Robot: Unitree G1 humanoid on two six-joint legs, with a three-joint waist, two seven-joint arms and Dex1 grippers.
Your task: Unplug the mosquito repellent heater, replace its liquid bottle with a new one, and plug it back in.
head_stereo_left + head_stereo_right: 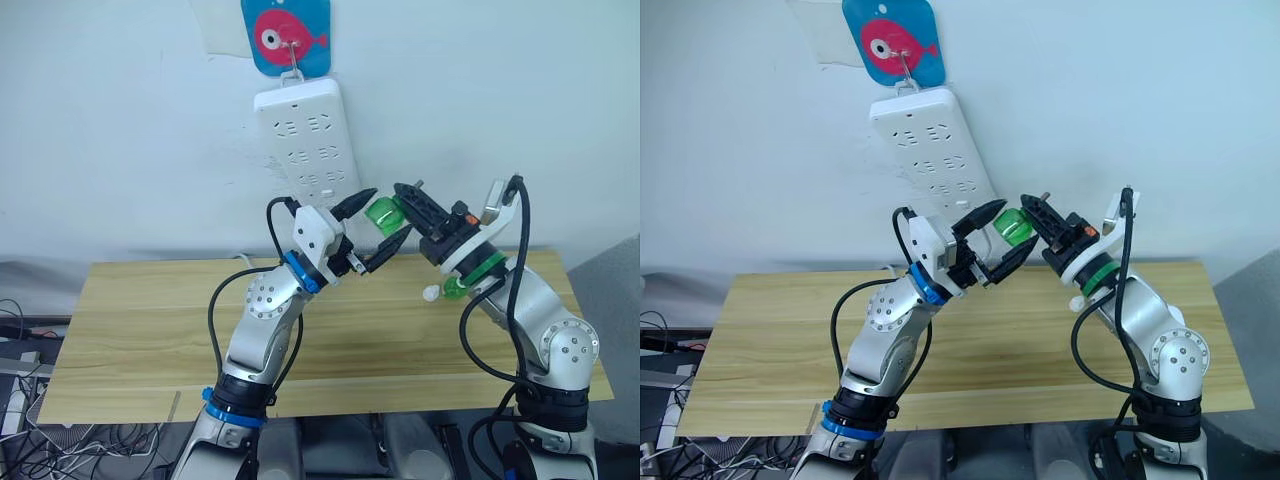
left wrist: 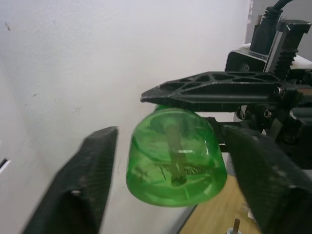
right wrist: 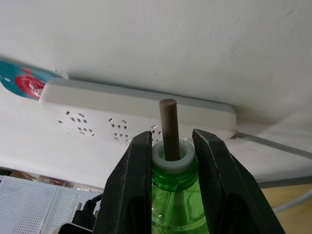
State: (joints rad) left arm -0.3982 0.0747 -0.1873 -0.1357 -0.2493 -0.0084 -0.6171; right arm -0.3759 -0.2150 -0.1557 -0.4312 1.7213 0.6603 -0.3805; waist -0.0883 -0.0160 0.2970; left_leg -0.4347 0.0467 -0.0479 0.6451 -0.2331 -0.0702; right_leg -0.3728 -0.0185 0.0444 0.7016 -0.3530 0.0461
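My right gripper (image 3: 170, 161) is clamped on the green bottle (image 1: 381, 214) up by the power strip (image 1: 310, 140), my left gripper (image 1: 378, 224) is wide apart around its bottom, so I think I'm swapping bottles and must pass it over gently.

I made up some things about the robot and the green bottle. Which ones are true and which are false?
1. The right claw is shut on the green bottle. True.
2. The bottle stands on the table. False: it is held up in the air, near the power strip.
3. The left claw is open around the bottle. True.
4. The bottle has a stick poking out of its neck. True.
5. The power strip lies on the table. False: it hangs on the wall.
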